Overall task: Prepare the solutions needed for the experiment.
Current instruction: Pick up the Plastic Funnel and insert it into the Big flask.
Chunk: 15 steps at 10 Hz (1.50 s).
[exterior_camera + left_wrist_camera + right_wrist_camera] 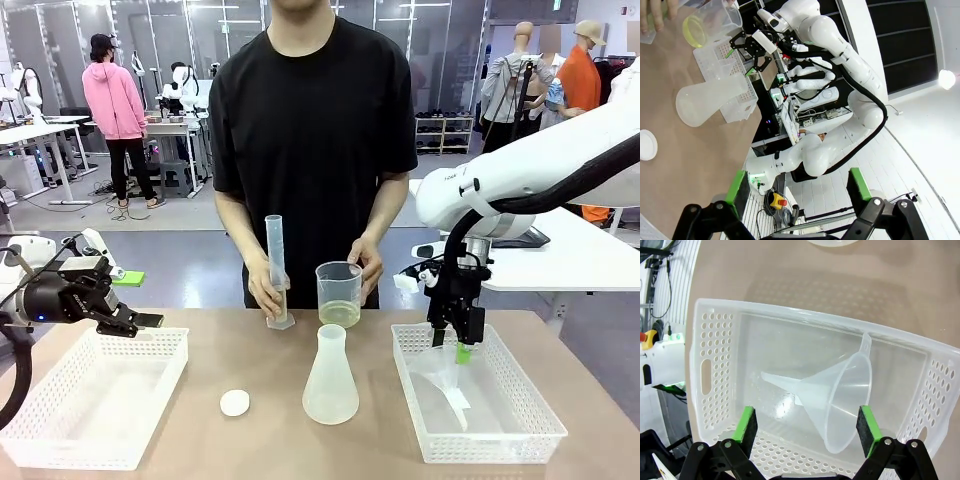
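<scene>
- Nearest me in the front view, a flask (330,375) stands mid-table. Just beyond it a person's hand (367,262) steadies the beaker (340,290) holding the yellow-green solution (339,314), presumably ready for pouring.
- Left wrist view: my left gripper (798,175) hangs wide open, holding nothing, parked clear of the work.
- Right wrist view: my right gripper (806,415) is spread open astride the funnel (840,395) in its basket (715,365), I judge to grasp it.

— Where do the baskets sit?
— The left basket (100,400) is at the left end of the surface (380,445) and the right basket (490,455) at the right end, with a funnel (450,385) lying in it.
— And between them?
— The conical flask (330,380), with a small disc (234,402) just to its left. Behind it is the beaker (339,285) holding the solutions (339,314). The graduated cylinder (276,265) is left of the beaker.
</scene>
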Each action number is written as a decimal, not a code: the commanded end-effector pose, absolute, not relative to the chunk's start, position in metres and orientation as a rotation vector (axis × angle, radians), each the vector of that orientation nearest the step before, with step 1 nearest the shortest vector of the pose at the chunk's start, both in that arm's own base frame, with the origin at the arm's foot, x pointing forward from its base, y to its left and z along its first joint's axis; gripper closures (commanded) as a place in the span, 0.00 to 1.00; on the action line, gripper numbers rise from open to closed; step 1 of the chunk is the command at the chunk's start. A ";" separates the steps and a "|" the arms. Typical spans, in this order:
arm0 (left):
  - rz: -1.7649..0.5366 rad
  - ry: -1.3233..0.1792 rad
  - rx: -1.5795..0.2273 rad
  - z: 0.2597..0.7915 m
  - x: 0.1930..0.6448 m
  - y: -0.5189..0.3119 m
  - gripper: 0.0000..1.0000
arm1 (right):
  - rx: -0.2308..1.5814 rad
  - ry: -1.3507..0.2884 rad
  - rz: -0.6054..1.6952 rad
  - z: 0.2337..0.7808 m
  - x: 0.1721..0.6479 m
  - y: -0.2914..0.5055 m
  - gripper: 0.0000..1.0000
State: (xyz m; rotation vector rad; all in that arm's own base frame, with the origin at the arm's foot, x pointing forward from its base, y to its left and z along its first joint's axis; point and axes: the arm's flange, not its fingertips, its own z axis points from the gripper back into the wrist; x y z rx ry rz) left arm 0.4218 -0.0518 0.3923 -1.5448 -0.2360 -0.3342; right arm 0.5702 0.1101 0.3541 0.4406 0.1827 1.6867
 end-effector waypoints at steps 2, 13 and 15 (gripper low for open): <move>-0.335 -0.237 -1.548 0.393 0.422 -0.052 0.00 | 0.440 0.235 1.672 0.352 0.581 0.115 0.10; -0.335 -0.237 -1.548 0.393 0.422 -0.052 0.00 | 0.437 0.269 1.676 0.349 0.581 0.116 1.00; -0.335 -0.237 -1.548 0.393 0.422 -0.052 0.00 | 0.425 0.260 1.657 0.353 0.577 0.116 1.00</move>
